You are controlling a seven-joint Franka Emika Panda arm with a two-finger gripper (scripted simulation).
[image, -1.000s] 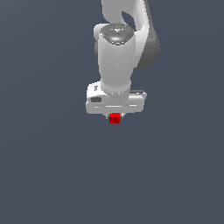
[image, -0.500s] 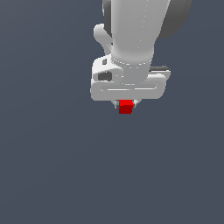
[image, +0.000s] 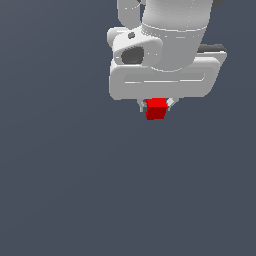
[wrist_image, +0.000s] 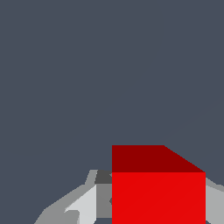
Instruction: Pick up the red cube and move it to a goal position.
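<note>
The red cube (image: 156, 109) sits gripped between the 2 fingers (image: 169, 104) of the white gripper (image: 156, 106), beneath its wide body. Only plain grey-blue ground surrounds it; nothing stands close by.

There was one red cube (image: 156, 109) in the scene, and it was the only loose object visible in either the exterior view or the wrist view. There was one white robot arm (image: 172, 30), ending in one gripper (image: 156, 106). Two grey fingers (image: 169, 103) showed, one at each side of the cube. Nothing else could be counted against the plain grey-blue background (image: 60, 190).
</note>
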